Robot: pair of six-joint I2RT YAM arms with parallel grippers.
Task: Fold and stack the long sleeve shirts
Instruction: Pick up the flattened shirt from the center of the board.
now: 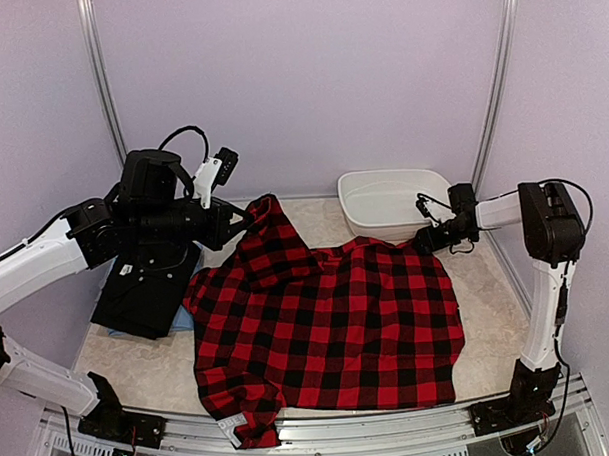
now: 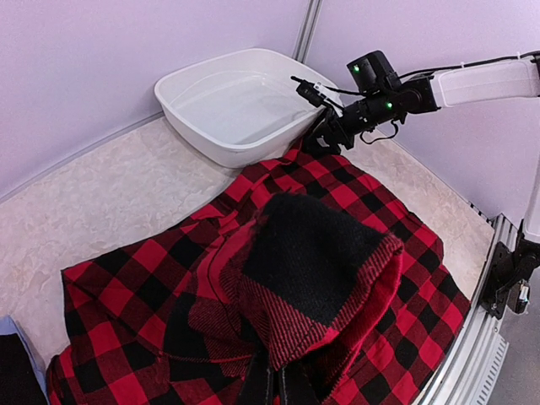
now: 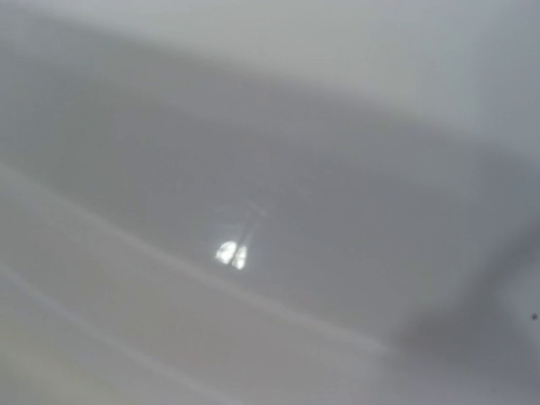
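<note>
Left jaws clamp the flannel shirt (image 1: 338, 327), collar nearward; right jaws' state unclear.

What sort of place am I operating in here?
Probably a robot test cell, not a home: plain lilac wall panels in metal framing, and two arms bolted to a rail at the tabletop edge.

Left wrist: flannel bunched close under the lens.
Checked flannel shirt (image 2: 354, 211) heaped in a fold, black inner face showing; right gripper (image 2: 325, 135) at its far edge, beside white basin (image 2: 194, 93).
</note>
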